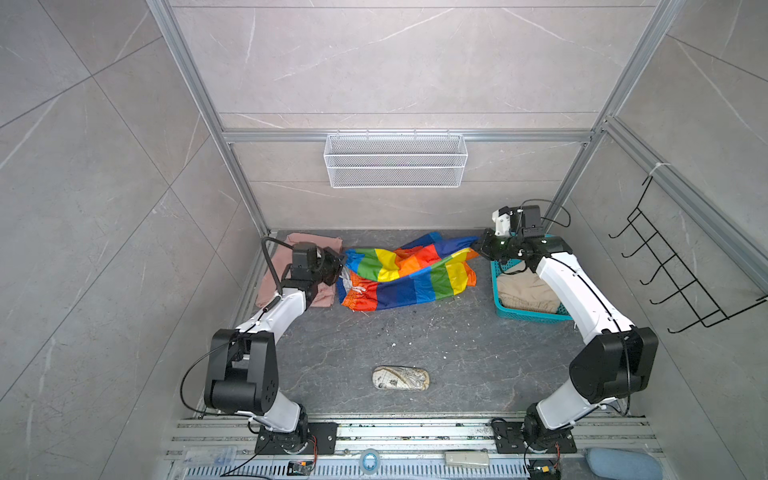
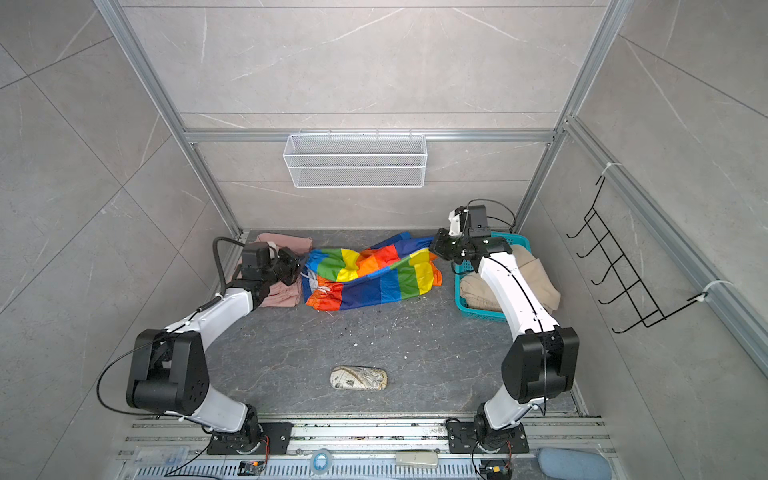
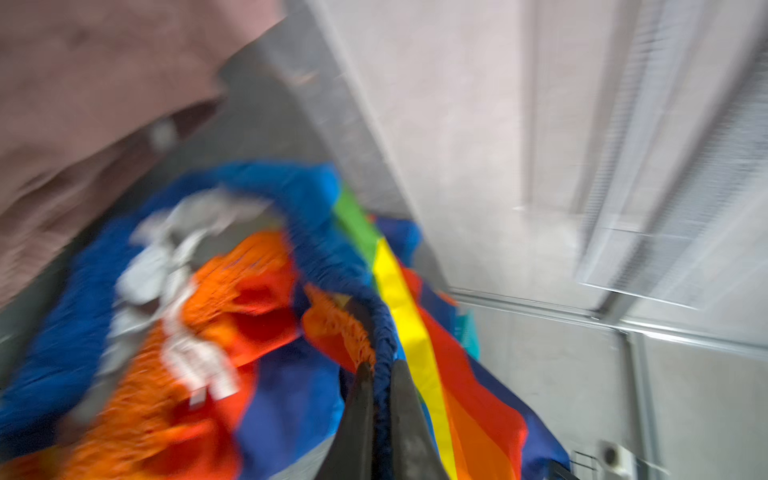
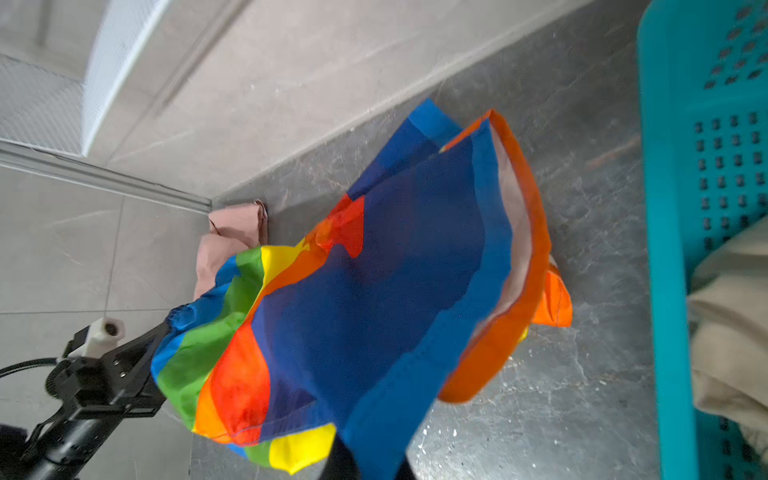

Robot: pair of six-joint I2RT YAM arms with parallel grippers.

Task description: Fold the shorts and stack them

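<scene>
The rainbow-striped shorts (image 1: 409, 272) (image 2: 370, 272) hang loosely between both grippers at the back of the table. My left gripper (image 1: 341, 266) (image 3: 381, 368) is shut on their gathered blue waistband. On the other side, my right gripper (image 1: 478, 246) (image 4: 374, 461) is shut on a blue leg hem. The pink shorts (image 1: 299, 270) (image 2: 282, 266) lie folded at the back left, partly under my left arm. In the teal basket (image 1: 534, 313) (image 4: 685, 208) at the right lie the beige shorts (image 1: 525, 293) (image 2: 482, 291).
A small patterned pouch (image 1: 401, 378) lies near the table's front middle. A white wire basket (image 1: 395, 160) hangs on the back wall. Black wire hooks (image 1: 673, 270) hang on the right wall. Aluminium frame posts stand at the back corners.
</scene>
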